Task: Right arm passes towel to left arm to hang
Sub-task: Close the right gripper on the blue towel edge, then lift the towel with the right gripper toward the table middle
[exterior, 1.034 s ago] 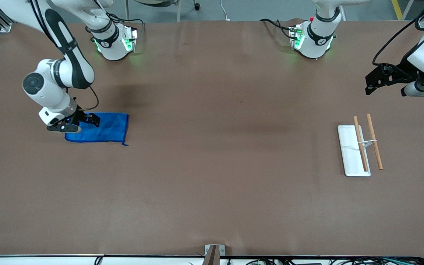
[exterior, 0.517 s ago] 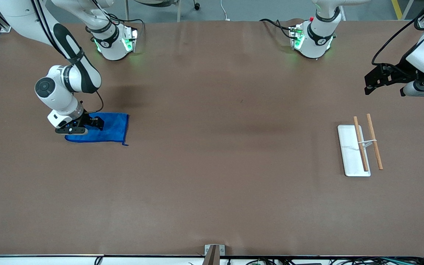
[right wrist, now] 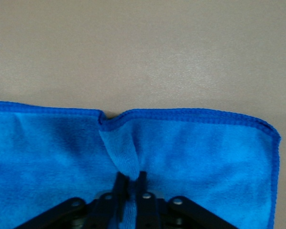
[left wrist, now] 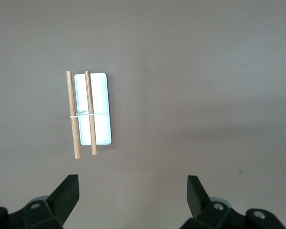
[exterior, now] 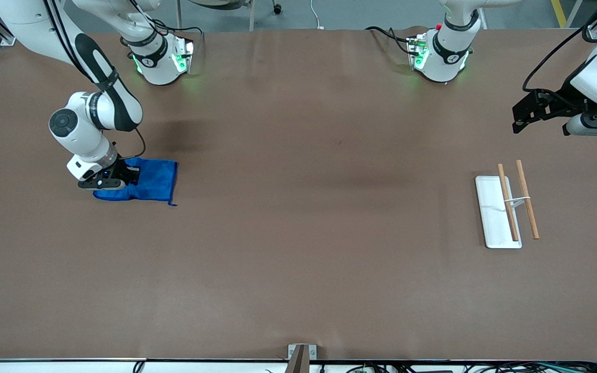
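the bright blue rectangular soft towel point(exterior: 143, 182) lies flat on the brown bench point(exterior: 298, 233) at the right arm's end, well apart from everything else. the right arm point(exterior: 88, 111), white with black joint bands, reaches down from its green-lit base to the towel's edge. its black two-finger right gripper point(exterior: 122, 178) sits low on the cloth, and the right wrist view shows its jaws pressed together on a raised fold of the towel point(right wrist: 128, 157), pinching a ridge of the blue cloth up between them. the stitched hem puckers inward just above that pinch, while the rest of the towel spreads flat on the bench on either side.

the left arm point(exterior: 596, 83), white with a small red knob on its base, waits at its own end of the bench. its black left gripper point(exterior: 524, 116) hangs in the air over bare bench, with jaws spread wide and nothing between them; the left wrist view shows both fingertips point(left wrist: 69, 191) far apart.

nearer to the front camera than that gripper, a white rectangular tray point(exterior: 493, 223) lies on the bench. two thin wooden rods point(exterior: 526, 199) joined by a white cross-piece stand beside each other there, one over the tray and one just beside it.
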Robot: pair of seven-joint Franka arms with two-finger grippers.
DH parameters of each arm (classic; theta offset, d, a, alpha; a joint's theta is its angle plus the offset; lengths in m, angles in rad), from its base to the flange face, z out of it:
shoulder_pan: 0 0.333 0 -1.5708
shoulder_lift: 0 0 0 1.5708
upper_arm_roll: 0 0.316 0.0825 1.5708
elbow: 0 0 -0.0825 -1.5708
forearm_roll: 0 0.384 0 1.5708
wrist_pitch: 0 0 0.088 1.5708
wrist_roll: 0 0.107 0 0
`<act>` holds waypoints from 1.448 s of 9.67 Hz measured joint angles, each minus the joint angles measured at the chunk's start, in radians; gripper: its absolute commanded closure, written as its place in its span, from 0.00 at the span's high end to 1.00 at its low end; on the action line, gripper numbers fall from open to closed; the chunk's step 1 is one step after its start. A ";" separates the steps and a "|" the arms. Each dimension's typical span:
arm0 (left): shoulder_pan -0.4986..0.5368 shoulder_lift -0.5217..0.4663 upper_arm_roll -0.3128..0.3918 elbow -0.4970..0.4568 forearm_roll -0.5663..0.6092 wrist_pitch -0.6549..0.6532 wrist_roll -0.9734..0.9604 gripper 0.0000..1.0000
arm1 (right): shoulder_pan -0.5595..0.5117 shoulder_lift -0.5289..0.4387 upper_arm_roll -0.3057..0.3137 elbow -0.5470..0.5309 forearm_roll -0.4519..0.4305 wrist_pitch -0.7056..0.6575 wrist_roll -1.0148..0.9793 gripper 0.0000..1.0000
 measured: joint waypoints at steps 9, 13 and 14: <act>0.004 0.002 0.000 0.000 0.000 -0.027 0.000 1.00 | 0.022 -0.201 0.105 0.366 0.032 -0.703 0.123 0.00; 0.012 0.003 0.004 0.000 -0.022 -0.050 0.000 1.00 | 0.036 -0.162 0.250 0.550 0.359 -0.736 0.144 0.00; 0.012 0.004 0.006 0.000 -0.058 -0.051 0.000 1.00 | 0.038 -0.125 0.300 0.613 0.482 -0.732 0.146 0.00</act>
